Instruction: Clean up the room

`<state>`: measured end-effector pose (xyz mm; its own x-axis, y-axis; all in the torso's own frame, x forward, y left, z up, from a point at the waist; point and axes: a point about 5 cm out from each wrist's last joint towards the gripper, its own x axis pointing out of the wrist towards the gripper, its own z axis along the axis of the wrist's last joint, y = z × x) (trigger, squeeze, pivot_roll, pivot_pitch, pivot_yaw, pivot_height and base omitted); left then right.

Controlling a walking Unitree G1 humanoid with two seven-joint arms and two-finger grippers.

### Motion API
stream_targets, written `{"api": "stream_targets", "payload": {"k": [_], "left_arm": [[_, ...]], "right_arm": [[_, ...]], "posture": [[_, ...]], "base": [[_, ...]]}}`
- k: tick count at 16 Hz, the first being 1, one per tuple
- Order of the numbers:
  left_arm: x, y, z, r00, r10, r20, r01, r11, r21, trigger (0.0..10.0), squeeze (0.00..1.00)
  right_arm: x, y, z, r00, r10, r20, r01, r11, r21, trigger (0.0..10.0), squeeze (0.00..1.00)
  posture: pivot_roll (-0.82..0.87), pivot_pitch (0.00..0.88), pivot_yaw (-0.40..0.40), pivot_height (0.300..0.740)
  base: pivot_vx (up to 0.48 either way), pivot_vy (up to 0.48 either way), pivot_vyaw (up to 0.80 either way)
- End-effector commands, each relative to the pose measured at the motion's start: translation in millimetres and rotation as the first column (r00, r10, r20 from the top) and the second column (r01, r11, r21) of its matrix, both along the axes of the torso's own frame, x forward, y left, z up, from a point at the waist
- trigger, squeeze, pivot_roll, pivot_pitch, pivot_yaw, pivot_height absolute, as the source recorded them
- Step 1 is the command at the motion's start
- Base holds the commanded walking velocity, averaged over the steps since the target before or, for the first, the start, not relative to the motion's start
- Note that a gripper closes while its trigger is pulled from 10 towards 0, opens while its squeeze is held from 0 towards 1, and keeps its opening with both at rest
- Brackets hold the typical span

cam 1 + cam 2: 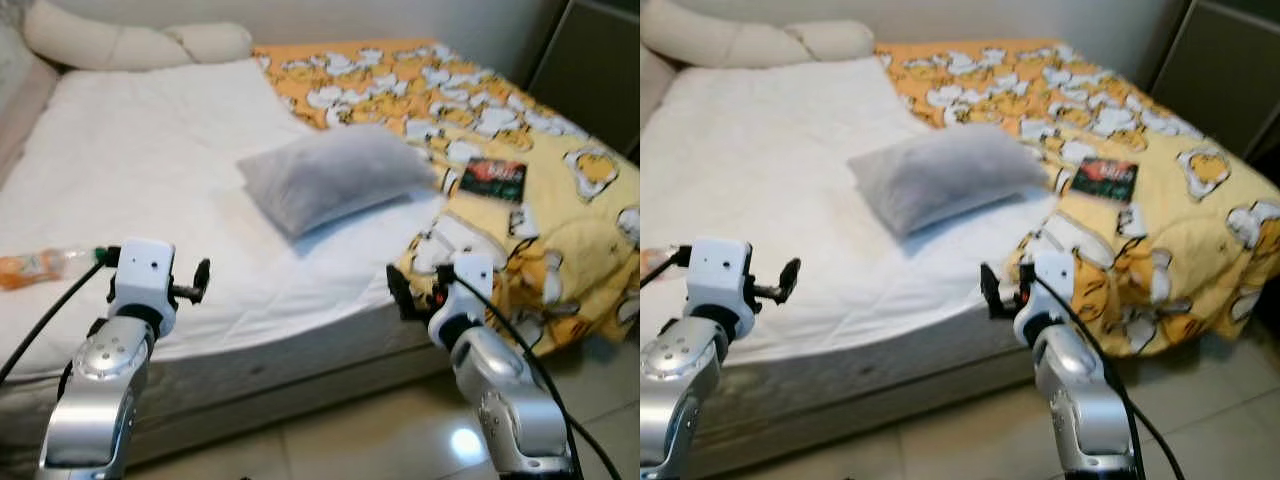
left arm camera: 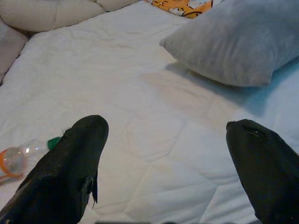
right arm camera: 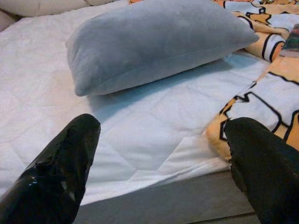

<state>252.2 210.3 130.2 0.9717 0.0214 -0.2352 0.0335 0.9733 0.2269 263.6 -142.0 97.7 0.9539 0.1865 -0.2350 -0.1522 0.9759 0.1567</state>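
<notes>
Stood at the long side of a bed (image 1: 150, 170) covered in a white quilted sheet, both arms raised over its near edge. Held the left end effector (image 2: 166, 154) above the sheet, black fingers (image 2: 65, 168) spread wide and gripping nothing. Held the right end effector (image 3: 159, 158) over the mattress edge, its fingers (image 3: 56, 172) likewise parted and empty, just beside the drooping corner of the yellow blanket (image 1: 560, 230).

Saw a grey pillow (image 1: 335, 172) lying flat near the middle of the bed, slightly askew, one end touching the blanket. Saw the blanket, yellow with a white cartoon print, bunched over the robot's right half of the bed and hanging off the side toward the tiled floor (image 1: 370, 440). Noted a dark packet with red markings (image 1: 493, 179) resting on top of the blanket, beyond the pillow's right end; could not read its label.

Spotted a clear plastic bottle (image 1: 45, 264) with an orange label and green cap lying on its side on the sheet, near the bed's edge to the left of the left end effector and apart from it. Made out long cream cushions (image 1: 120, 42) along the head of the bed against the wall
</notes>
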Motion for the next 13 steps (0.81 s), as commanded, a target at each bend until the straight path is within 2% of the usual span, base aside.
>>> {"api": "stream_targets", "payload": {"k": [1, 7, 11, 13], "left_arm": [[1.2, -5.4, 1.2, 1.000, -0.026, 0.005, 0.026, 1.000, 0.001, 10.0, 0.00], [0.3, -5.2, 0.3, 1.000, -0.029, 0.002, 0.029, 1.000, 0.001, 10.0, 0.00], [1.7, -4.6, 2.5, 1.000, -0.007, 0.014, 0.007, 1.000, -0.016, 10.0, 0.00], [2.3, -5.3, 5.0, 0.999, -0.029, 0.029, 0.028, 0.999, 0.026, 10.0, 0.00]], "right_arm": [[-1.5, -8.8, -2.2, 0.999, -0.032, -0.010, 0.032, 0.999, -0.012, 10.0, 0.00], [-2.3, -7.0, -2.8, 1.000, -0.024, -0.009, 0.024, 1.000, -0.013, 10.0, 0.00], [-2.8, -6.7, -3.1, 1.000, -0.025, -0.010, 0.025, 1.000, -0.012, 10.0, 0.00], [-2.6, -6.6, -2.6, 1.000, -0.021, -0.006, 0.021, 1.000, -0.014, 10.0, 0.00]], "posture": [[-0.10, 0.000, -0.005, 0.740], [-0.09, 0.000, -0.007, 0.740], [-0.09, 0.000, -0.009, 0.740], [-0.09, 0.000, -0.010, 0.740]], "base": [[0.000, 0.390, 0.00], [0.000, 0.391, 0.00], [0.000, 0.000, 0.00], [0.000, 0.000, 0.00]]}}
